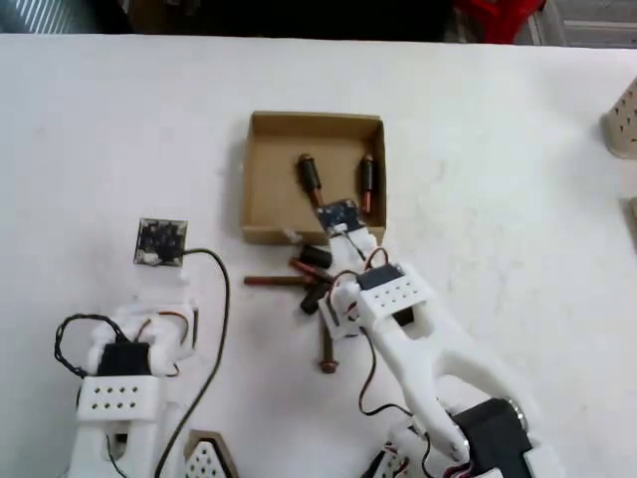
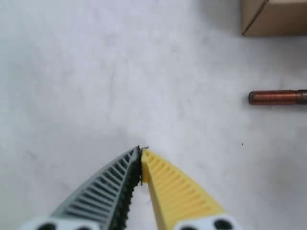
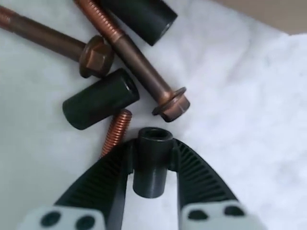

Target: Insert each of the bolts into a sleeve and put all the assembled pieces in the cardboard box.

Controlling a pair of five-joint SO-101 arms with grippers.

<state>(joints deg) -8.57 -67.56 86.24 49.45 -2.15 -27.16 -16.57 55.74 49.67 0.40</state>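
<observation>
My right gripper (image 3: 152,149) is shut on a black sleeve (image 3: 151,168), held just above the table beside a small heap of parts. In that heap lie two more black sleeves (image 3: 100,99) (image 3: 141,17), two copper bolts (image 3: 132,55) (image 3: 45,33) and the threaded tip of a third (image 3: 116,132). In the high view the right gripper (image 1: 333,294) is just in front of the cardboard box (image 1: 261,179), which holds two assembled pieces (image 1: 310,171) (image 1: 367,184). My left gripper (image 2: 141,153) is shut on nothing over bare table, left of a bolt's threaded end (image 2: 277,97).
A black cable (image 1: 214,329) curves across the table between the two arms. The left arm (image 1: 119,383) sits at the front left. A beige perforated object (image 1: 622,121) stands at the right edge. A corner of the box (image 2: 273,17) shows beyond the left gripper.
</observation>
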